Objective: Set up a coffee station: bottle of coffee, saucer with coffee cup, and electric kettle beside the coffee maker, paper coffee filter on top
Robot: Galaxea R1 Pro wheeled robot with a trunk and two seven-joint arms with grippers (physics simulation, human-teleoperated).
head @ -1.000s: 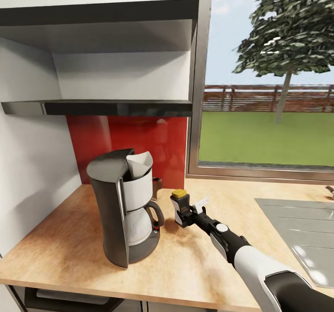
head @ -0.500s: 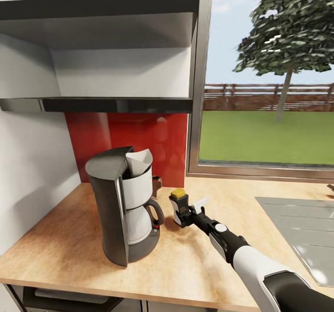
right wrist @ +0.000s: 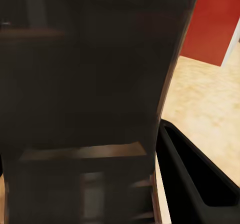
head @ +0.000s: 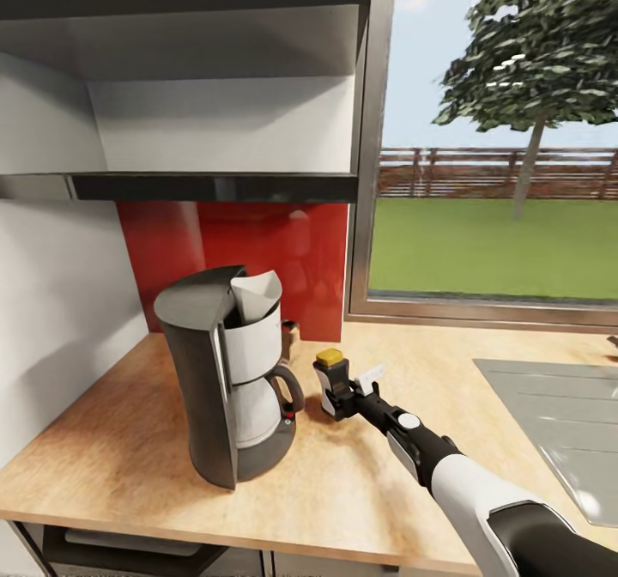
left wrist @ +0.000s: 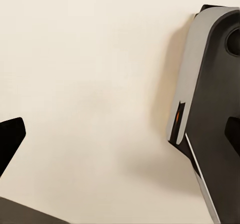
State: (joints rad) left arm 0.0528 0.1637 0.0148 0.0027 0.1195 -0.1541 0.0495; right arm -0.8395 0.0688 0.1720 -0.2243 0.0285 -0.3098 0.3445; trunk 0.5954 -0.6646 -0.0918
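**One item held up beside the coffee maker, view shifted down from the shelf**

One change only across the last second: everything slides higher in the head view, shelf [head: 215,186] and window [head: 498,156] included, so a dip of the camera, not a move of the things. Bottle of coffee [head: 332,383] same as before relative to the coffee maker [head: 225,379]: held above the countertop [head: 129,457], just to the window side of the maker's base, near its carafe handle, apart from it. Right gripper [head: 342,401] still clamped on the bottle's lower body, fingers pressed against its sides; dark bulk close up between the fingers [right wrist: 195,179] in the right wrist view, red backsplash [head: 257,259] beyond. Left gripper: open and empty in the left wrist view, just a pale surface and grey-and-black robot casing.

Probably the bottle step nearly finished, setting down and release remaining. Paper coffee filter [head: 257,295] already seated in the top of the maker.

Bottle upright, long axis vertical, yellow cap [head: 330,357] pointing up, base above the wood. White tag at the gripper angled away from the maker toward the window.
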